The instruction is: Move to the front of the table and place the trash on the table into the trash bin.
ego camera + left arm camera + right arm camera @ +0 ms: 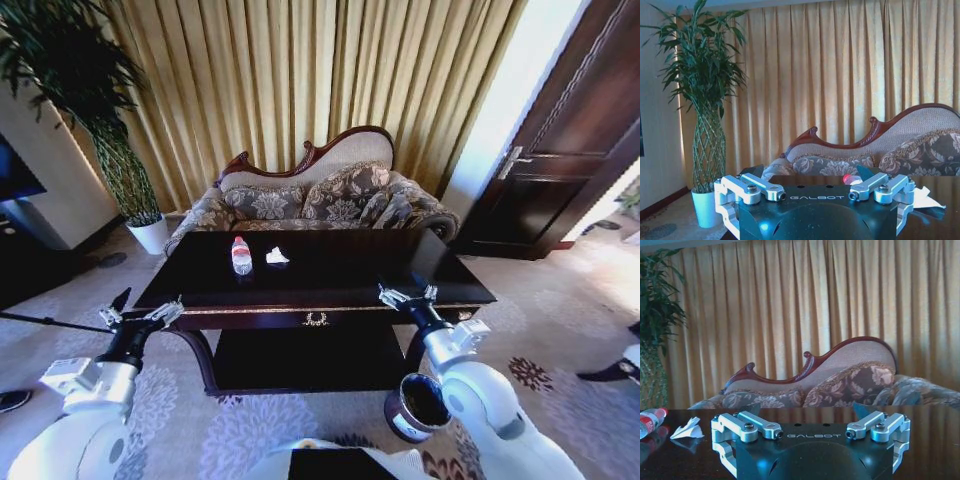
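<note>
Left gripper [140,312] hovers off the table's [400,270] front left corner, fingers spread apart, gripping nothing. On the table top, left of centre — the bottle [241,255], red cap toward the sofa [320,195]; just beside it to the right, a crumpled white paper scrap [276,257]. Right gripper [405,295] at the table's front edge, right of centre, fingers apart, empty. Trash bin [415,405] on the carpet before the table's front right leg — beside the right arm.

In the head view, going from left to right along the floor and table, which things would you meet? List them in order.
White plant pot → plastic bottle → crumpled white paper → gold ornament → trash bin.
</note>
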Controlling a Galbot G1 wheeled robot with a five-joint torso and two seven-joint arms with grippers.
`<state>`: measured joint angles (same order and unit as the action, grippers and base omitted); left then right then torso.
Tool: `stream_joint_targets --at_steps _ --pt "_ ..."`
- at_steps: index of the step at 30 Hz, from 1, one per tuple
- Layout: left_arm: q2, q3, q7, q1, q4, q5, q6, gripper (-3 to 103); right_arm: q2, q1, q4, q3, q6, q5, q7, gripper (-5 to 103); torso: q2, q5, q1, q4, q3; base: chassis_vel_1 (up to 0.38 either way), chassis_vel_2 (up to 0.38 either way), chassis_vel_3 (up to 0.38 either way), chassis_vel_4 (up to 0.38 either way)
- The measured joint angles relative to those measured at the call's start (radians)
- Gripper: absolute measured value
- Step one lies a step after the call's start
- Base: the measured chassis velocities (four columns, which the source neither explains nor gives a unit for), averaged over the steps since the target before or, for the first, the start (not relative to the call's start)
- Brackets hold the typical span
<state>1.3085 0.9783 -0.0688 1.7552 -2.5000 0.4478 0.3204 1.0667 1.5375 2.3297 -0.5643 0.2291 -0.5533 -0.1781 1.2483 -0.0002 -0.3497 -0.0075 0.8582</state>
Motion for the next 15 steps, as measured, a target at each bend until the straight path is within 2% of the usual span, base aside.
stream_joint_targets --at_steps 5,9,10,12,15 --pt "-0.001 0.008 0.0 0.011 0.0 0.002 -0.011 100 -0.036 -0.016 -0.01 0.017 -0.003 -0.058 0.009 100 0.0 0.0 0.0 -0.0001 0.0 -0.015 0.024 0.022 -0.021" --pt "0.001 0.037 0.0 0.032 0.0 0.023 -0.037 100 -0.137 -0.105 -0.034 0.035 0.015 -0.172 0.013 100 0.0 0.0 0.0 0.0003 0.0 0.0 0.0 0.0 0.0" --pt "0.001 0.037 0.0 0.032 0.0 0.023 -0.037 100 -0.137 -0.105 -0.034 0.035 0.015 -0.172 0.013 100 0.0 0.0 0.0 0.0003 0.0 0.0 0.0 0.0 0.0" --pt "0.004 0.054 0.0 0.042 0.0 0.04 -0.048 100 -0.184 -0.15 -0.051 0.058 0.025 -0.214 0.017 100 0.0 0.0 0.0 0.0001 0.0 0.0 0.0 0.0 0.0" --pt "0.011 0.077 0.003 0.053 0.0 0.055 -0.061 100 -0.27 -0.302 -0.104 0.169 0.05 -0.307 0.017 100 0.0 0.0002 0.0 0.0001 0.0 0.0 0.0 0.0 0.0"
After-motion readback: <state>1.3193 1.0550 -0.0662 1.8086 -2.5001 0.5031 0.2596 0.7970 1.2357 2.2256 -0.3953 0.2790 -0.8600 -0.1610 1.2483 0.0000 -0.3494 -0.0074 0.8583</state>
